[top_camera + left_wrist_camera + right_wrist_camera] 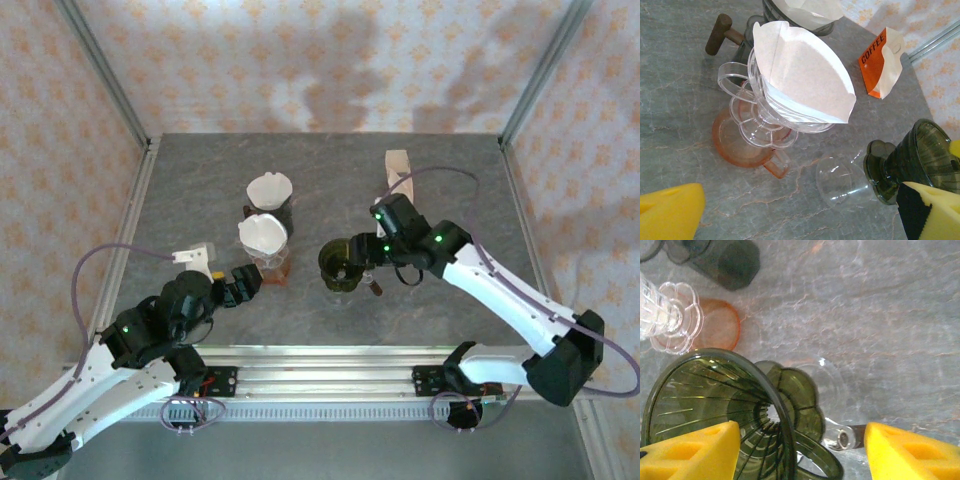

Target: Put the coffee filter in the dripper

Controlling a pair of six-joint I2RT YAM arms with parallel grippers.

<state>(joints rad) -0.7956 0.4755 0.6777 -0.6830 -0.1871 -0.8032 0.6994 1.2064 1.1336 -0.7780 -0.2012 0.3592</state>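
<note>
The left gripper hangs wide open with nothing between its yellow fingers, just beside the clear dripper, which stands on an orange server with the white coffee filter sitting in it. Further right the green dripper holds no filter, and the right gripper has its jaws parted at its rim, not clamping it

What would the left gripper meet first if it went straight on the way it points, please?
Most likely the orange cup under the clear dripper; the left gripper points at that stack, though depth is unclear.
</note>
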